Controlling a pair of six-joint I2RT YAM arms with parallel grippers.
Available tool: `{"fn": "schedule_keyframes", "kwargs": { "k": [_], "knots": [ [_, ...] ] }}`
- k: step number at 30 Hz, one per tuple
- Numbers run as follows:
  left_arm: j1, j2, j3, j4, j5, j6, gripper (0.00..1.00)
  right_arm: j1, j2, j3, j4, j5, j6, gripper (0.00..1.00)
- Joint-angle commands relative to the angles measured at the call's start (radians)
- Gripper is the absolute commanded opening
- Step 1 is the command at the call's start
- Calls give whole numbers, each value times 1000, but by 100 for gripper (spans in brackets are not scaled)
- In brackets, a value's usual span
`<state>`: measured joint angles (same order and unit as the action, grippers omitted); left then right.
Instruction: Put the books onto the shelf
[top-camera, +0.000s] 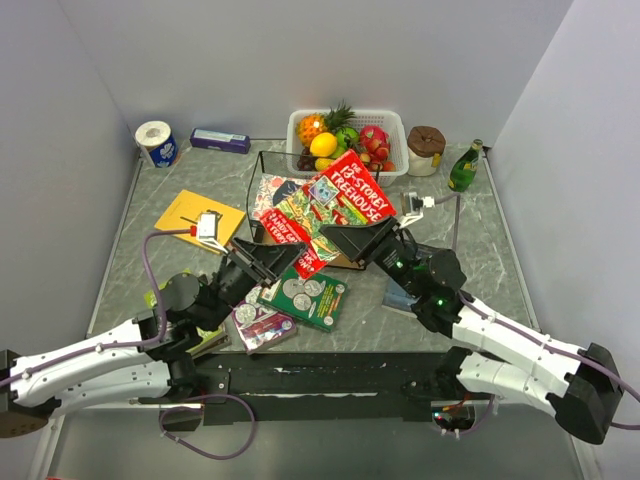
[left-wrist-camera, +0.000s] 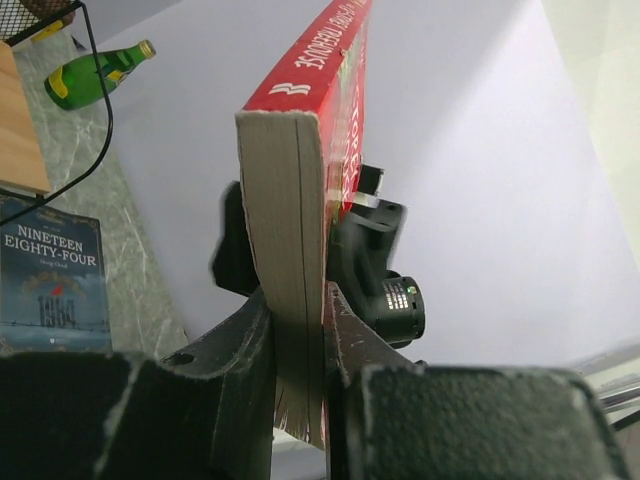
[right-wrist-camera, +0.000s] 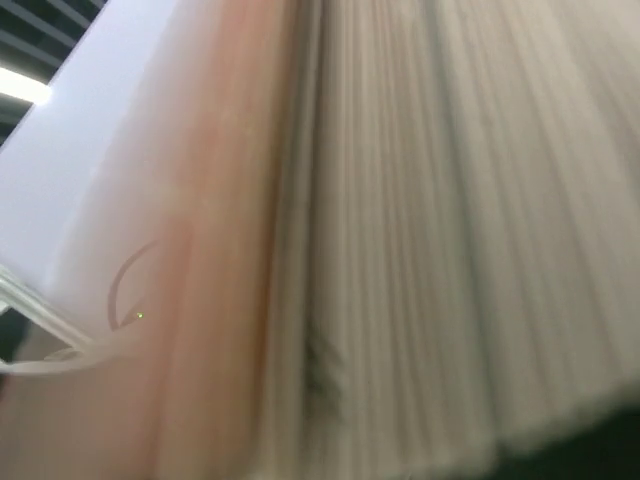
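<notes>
While fruit (top-camera: 325, 143) fills the basket (top-camera: 398, 128), a red book (top-camera: 355, 195) sits clamped.

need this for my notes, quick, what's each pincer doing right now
left pincer: closed, holding the red treehouse book
right pincer: close up at that book's pages, open or closed cannot be told

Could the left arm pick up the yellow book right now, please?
Probably not: the yellow book lies close by, but the left gripper is shut on the red book, so its fingers are not free.
</notes>
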<state>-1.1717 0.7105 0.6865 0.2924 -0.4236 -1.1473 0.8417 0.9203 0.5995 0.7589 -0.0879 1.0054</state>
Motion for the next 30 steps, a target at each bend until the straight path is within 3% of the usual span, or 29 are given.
{"fn": "schedule_keyframes", "kwargs": {
  "k": [1,2,3,4,5,6,8,9,13,14,17,19,22,25,30],
  "knots": [
    [-6,-29,22,33,10,-20,7,3,-47,11,57,-13,-37,40],
    [-6,-37,43,-42,-10,-19,10,2,-66,20,7,-21,-57,32],
    [-6,-57,56,-79,-30,-11,19,2,-86,43,-39,-30,-80,13],
    [-6,-66,70,-126,-79,-6,27,2,-124,60,-155,-56,-120,5],
    [-6,-77,94,-197,-104,3,36,-1,-144,81,-226,-71,-145,0],
    [-6,-95,111,-249,-130,29,69,-1,-159,142,-301,-82,-172,0],
    [-6,-109,189,-388,-219,31,92,-6,-187,256,-542,-127,-243,0],
    [-6,-121,218,-539,-249,37,99,-9,-196,297,-628,-134,-267,0],
    [-6,-190,304,-708,-354,93,96,-19,-173,497,-941,-214,-422,0],
    [-6,-212,298,-684,-321,131,96,-21,-154,601,-1092,-237,-450,0],
    [-6,-267,301,-628,-232,260,96,-27,-40,794,-1327,-350,-585,0],
    [-8,-249,347,-665,-117,325,96,-35,76,908,-1462,-520,-657,0],
    [-6,-184,398,-716,60,382,96,-33,176,1025,-1570,-772,-715,0],
    [-6,-158,380,-687,187,409,96,-36,198,1056,-1615,-826,-757,0],
    [-6,-240,288,-509,376,491,96,-32,230,1036,-1727,-855,-850,0]
  ]
}}
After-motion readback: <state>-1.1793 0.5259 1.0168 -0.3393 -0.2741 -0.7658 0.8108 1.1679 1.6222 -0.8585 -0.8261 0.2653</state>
